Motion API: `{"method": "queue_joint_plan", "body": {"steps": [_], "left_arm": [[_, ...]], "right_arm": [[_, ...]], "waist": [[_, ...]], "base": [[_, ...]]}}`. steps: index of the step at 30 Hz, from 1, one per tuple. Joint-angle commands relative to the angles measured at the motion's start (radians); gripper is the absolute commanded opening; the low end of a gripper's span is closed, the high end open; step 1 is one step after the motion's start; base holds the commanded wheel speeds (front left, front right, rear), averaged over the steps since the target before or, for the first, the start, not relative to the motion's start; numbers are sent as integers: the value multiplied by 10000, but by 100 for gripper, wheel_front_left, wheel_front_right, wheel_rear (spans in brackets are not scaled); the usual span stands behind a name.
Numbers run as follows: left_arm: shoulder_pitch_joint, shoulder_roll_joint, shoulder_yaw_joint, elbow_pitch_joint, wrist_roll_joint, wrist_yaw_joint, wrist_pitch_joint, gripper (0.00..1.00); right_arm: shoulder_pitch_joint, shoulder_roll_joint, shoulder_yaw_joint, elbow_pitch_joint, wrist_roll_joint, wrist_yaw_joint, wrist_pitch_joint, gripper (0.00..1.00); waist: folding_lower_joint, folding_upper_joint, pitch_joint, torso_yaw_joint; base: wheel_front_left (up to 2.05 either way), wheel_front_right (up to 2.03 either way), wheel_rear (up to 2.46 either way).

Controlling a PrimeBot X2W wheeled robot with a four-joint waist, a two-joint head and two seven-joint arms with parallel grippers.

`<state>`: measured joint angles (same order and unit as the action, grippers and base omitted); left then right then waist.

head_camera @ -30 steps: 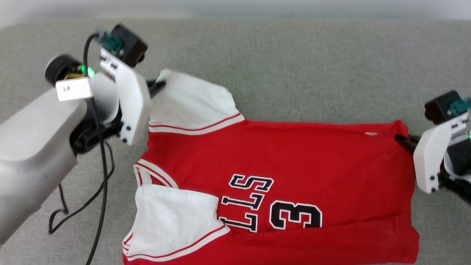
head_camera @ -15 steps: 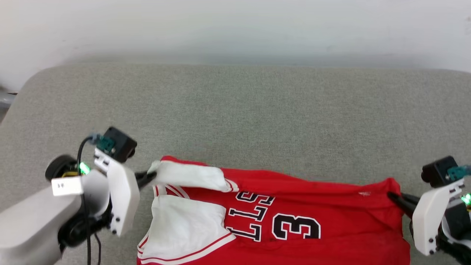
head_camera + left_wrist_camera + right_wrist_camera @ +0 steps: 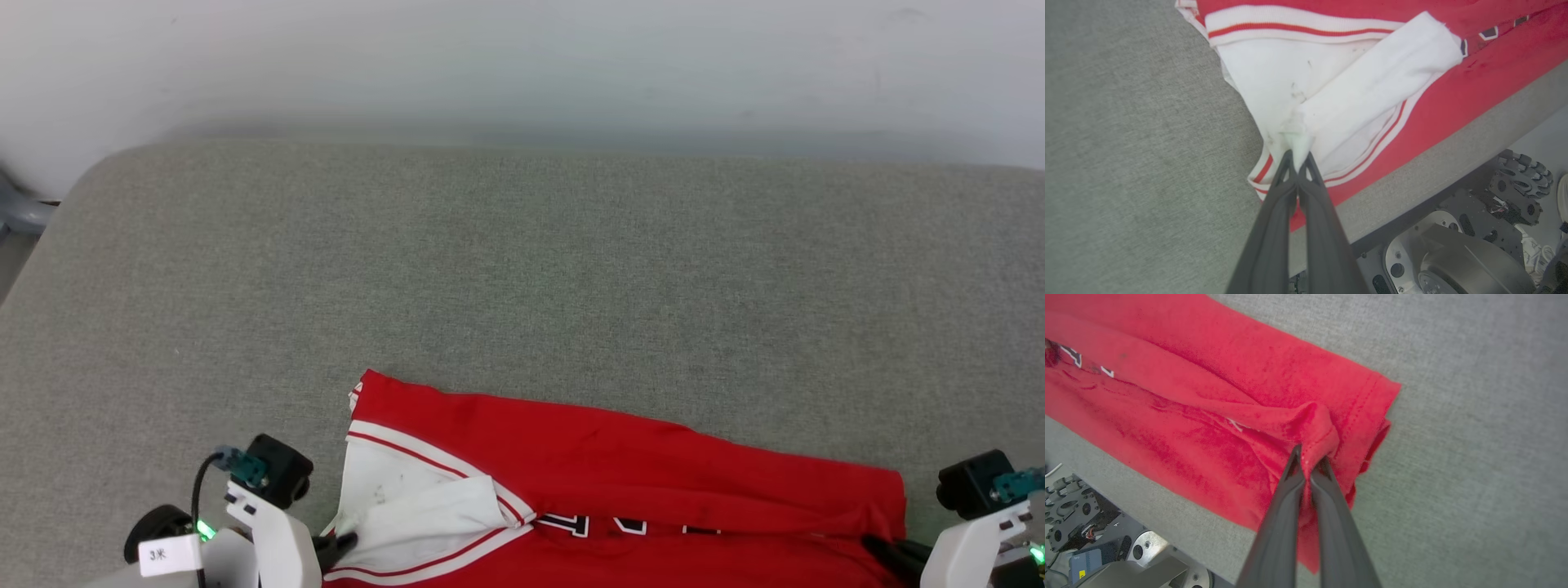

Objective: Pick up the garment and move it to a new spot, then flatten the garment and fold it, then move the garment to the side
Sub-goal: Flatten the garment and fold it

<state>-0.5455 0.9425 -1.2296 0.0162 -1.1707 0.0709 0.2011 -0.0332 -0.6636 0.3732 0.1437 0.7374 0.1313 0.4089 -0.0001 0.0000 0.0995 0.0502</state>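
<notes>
**Left gripper** point(image 3: 347, 541): found at the near left corner of the grey fabric-covered surface point(image 3: 522, 269). Its fingers point(image 3: 1276, 228) are pressed together, and a pinch of white cloth from the sleeve point(image 3: 1372, 81) is clamped at their tips.

**Red jersey** point(image 3: 620, 457): laid lengthwise along the near edge of the surface, between the two grippers, with a narrow grey strip left bare at that edge. The white sleeve with red-and-white striped trim is placed at the left end, and one flap of it is doubled over. A red layer is folded toward the near edge, so the black, white-outlined lettering point(image 3: 620, 525) is largely covered.

**Right gripper** point(image 3: 878, 545): found at the near right, at the hem end of the jersey. Its fingers point(image 3: 1284, 522) are closed, and a bunched ridge of red fabric is gripped between them.

**Wheeled base** point(image 3: 1453, 261): seen below the near edge.

**Pale wall** point(image 3: 522, 65): seen beyond the far edge.
</notes>
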Motion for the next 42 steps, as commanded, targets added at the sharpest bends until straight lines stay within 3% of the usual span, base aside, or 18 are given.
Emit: {"method": "queue_joint_plan", "body": {"steps": [1,9,10,11,12,15,16,23,29,34,42], "left_arm": [[238,-154,-51,152,-116,23,-103,0],[511,-744,64,1102,-317,-95,-655,0],[516,-798,151,1194,-342,-43,-828,34],[531,-830,240,1278,-331,11,-1014,100],[563,-842,289,1315,-282,64,-1191,100],[681,-785,460,1259,-157,303,-1734,100],[729,-685,708,1033,-13,685,-2376,100],[1050,-733,1373,693,508,1941,-4138,100],[1384,-1011,2387,490,1316,3051,-4649,100],[2190,-1561,4208,-40,2742,3785,-4672,100],[3989,-3058,6916,-759,5069,4179,-4677,100]], "right_arm": [[232,154,-105,-2,-97,-15,130,0],[301,732,-229,501,-90,-13,311,0],[242,781,-278,500,-120,-13,259,24],[185,808,-364,480,-167,-15,183,67],[150,829,-468,445,-193,-15,101,100],[165,839,-760,144,-187,-13,-63,100],[318,783,-1071,-367,-148,-13,-87,100],[519,560,-2042,-1383,-307,-12,483,100],[748,356,-2753,-1322,-266,-12,1652,100],[891,410,-3186,-945,-40,-12,2635,100],[728,943,-3550,-256,218,-12,3230,100]], "waist": [[1,0,119,12],[1,0,284,15],[1,0,269,11],[1,0,242,2],[1,0,194,-6],[1,0,27,-11],[1,0,-141,5],[1,0,-384,74],[1,0,-451,298],[1,0,-399,527],[1,0,-209,937]], "base": [[0,0,0],[0,0,0],[0,0,0],[0,0,0],[0,0,0],[0,0,0],[0,0,0],[0,0,0],[0,0,0],[0,0,0],[0,0,0]]}}
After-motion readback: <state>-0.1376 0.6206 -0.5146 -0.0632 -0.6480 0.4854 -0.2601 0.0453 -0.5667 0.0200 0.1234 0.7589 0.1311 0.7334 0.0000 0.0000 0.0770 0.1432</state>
